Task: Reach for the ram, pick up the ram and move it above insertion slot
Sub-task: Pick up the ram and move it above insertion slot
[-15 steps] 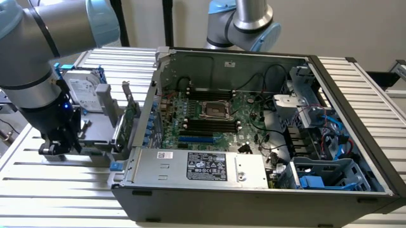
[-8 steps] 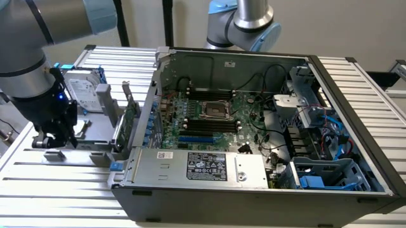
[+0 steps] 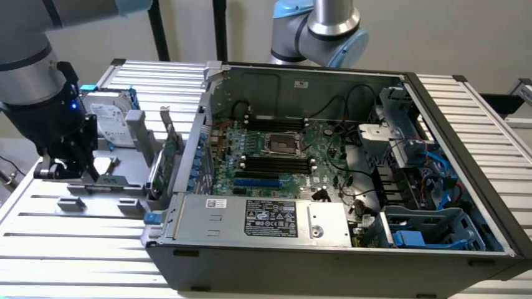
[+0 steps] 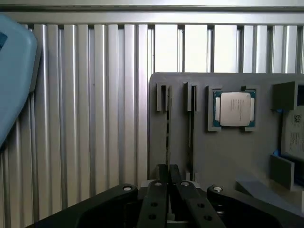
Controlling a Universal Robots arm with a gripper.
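The ram (image 4: 167, 137) hangs edge-on as a thin dark strip above a slot of the grey fixture plate (image 4: 213, 156). It runs straight into the narrow gap between my fingers. My gripper (image 4: 169, 183) is shut on the ram, which is already lifted out of its slot. In the exterior view my gripper (image 3: 68, 169) is low over the fixture plate (image 3: 116, 165), on the left outside the open computer case (image 3: 332, 187). The black memory slots (image 3: 275, 163) lie on the motherboard inside the case, well to the right of my gripper.
A processor chip (image 4: 234, 109) lies in a pocket of the fixture beside the ram. A hard drive (image 3: 112, 121) and an upright green expansion card (image 3: 171, 156) stand between my gripper and the case wall. A second arm (image 3: 320, 28) hangs behind the case. Ribbed metal table all around.
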